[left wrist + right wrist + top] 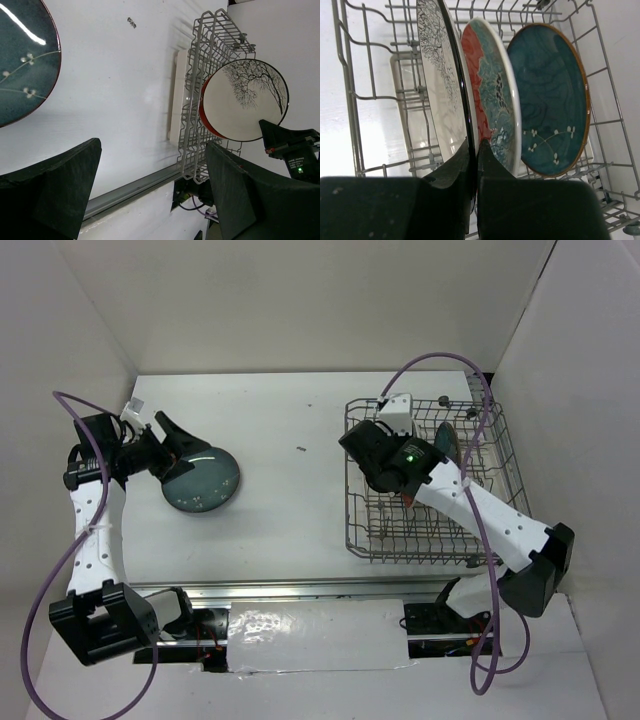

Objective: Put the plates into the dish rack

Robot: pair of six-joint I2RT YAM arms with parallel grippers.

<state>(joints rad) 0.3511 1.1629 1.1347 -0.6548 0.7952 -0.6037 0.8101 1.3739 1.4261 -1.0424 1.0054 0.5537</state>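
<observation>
Grey wire forms the dish rack (400, 535) on the right side of the table (290, 520). Three plates stand on edge in it. A grey-white plate (442, 85) with a branch drawing is leftmost, a red plate (490, 85) is just beside it, and a teal-blue plate (547, 100) is furthest right. The right gripper (474, 150) has its fingers pressed onto the dark rim of the grey-white plate, pinching it.

On the left side of the table a second teal plate (203, 482) lies flat, well apart from the rack. The left gripper (165, 445) hovers at its far-left edge with jaws spread wide and nothing between them. Whether a finger touches the plate, I cannot tell.
</observation>
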